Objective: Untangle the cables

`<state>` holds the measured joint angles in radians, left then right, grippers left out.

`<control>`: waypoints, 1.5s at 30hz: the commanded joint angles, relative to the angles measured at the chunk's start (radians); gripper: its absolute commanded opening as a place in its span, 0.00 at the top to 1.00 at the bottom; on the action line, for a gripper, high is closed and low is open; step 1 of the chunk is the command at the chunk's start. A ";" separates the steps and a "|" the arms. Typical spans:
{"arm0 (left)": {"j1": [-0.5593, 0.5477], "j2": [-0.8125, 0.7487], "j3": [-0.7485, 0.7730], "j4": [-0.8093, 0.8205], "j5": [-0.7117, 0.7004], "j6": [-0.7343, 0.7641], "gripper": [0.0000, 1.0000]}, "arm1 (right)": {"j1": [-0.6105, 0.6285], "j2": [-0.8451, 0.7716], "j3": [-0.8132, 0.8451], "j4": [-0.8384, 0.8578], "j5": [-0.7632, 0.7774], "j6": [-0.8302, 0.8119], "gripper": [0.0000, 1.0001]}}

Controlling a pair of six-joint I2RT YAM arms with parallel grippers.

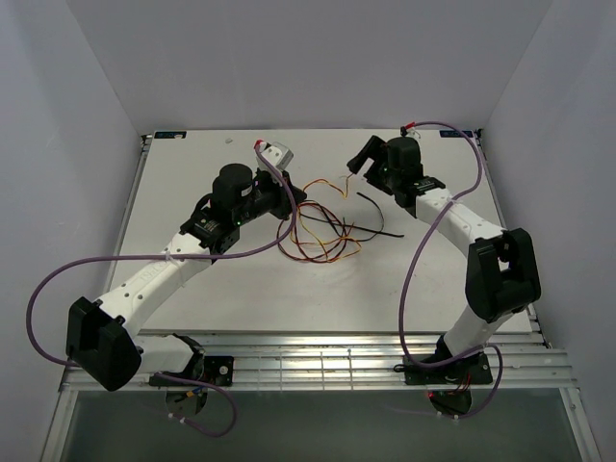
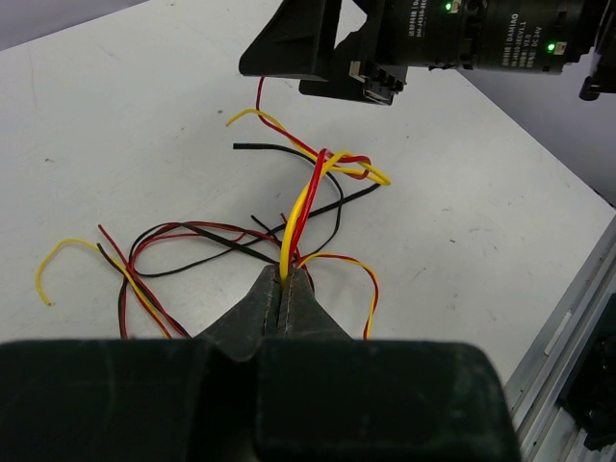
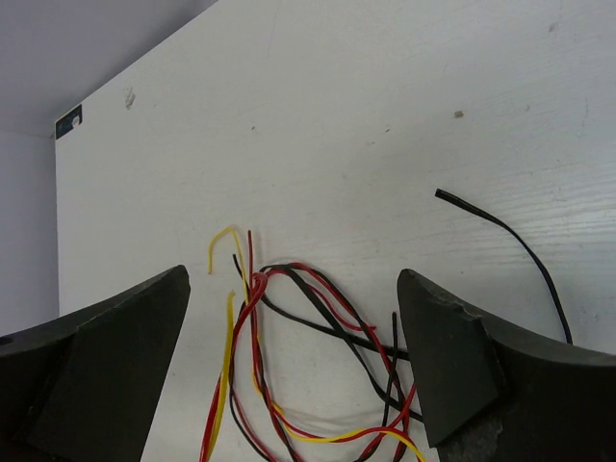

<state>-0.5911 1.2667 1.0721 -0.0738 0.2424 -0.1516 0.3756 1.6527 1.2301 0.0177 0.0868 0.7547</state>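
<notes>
The cables [image 1: 318,229] are thin yellow, red and black wires lying in a loose tangle at mid-table. My left gripper [image 1: 298,199] sits at the tangle's left edge. In the left wrist view it [image 2: 285,276] is shut on a yellow and a red strand [image 2: 300,212], which arc slack toward a loose loop. My right gripper [image 1: 358,166] hovers above and behind the tangle, open and empty. In the right wrist view the wires [image 3: 289,356] lie below its spread fingers [image 3: 452,356]. One black wire [image 1: 383,218] trails off to the right, also visible in the right wrist view [image 3: 515,241].
The white table ends in a metal rail [image 1: 318,361] at the near edge, and grey walls enclose the back and sides. Purple arm cables [image 1: 58,279] loop beside each arm. The right arm's wrist [image 2: 433,38] hangs close above the loop.
</notes>
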 commanded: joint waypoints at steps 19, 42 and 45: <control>-0.012 -0.038 -0.015 0.034 0.035 -0.011 1.00 | 0.051 0.048 0.072 0.090 0.062 -0.006 0.48; -0.029 -0.089 -0.055 0.026 0.116 0.049 0.88 | 0.059 -0.027 0.032 0.232 -0.024 -0.165 0.92; -0.030 -0.112 -0.078 0.032 0.181 0.078 0.27 | 0.062 -0.076 0.019 0.357 -0.130 -0.286 0.92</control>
<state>-0.6132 1.2037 1.0096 -0.0631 0.3256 -0.1169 0.4278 1.6775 1.2522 0.1631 0.0513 0.6193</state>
